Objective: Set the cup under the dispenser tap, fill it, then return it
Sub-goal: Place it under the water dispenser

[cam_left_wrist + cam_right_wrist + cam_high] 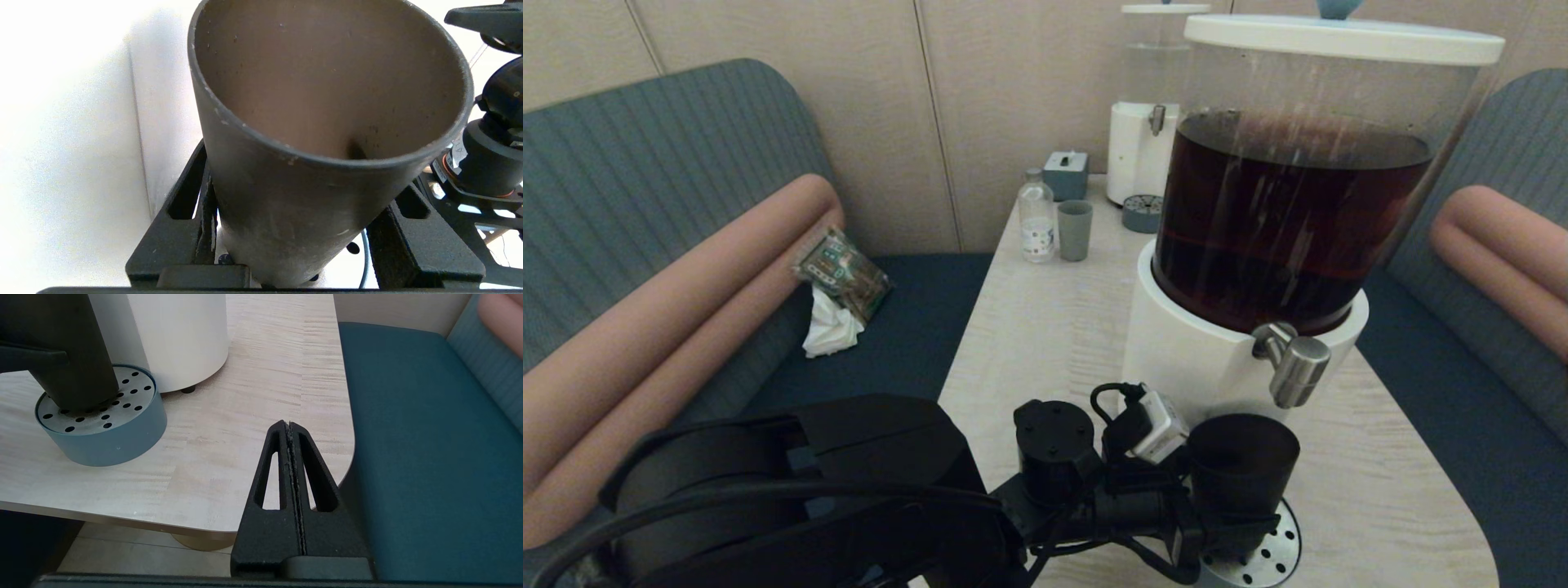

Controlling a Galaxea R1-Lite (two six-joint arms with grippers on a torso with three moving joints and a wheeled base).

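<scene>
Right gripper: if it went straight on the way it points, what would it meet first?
Probably the table top near its corner: the shut right gripper points down over it. Depth is unclear.

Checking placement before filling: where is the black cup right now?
In the head view, the black cup stands on the drip tray below the steel tap, held by the left pincer.

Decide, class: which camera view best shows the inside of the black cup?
The left wrist view: it looks into the cup, apparently empty. The head view shows its outside by the dispenser tap; the right wrist view only its base.
</scene>
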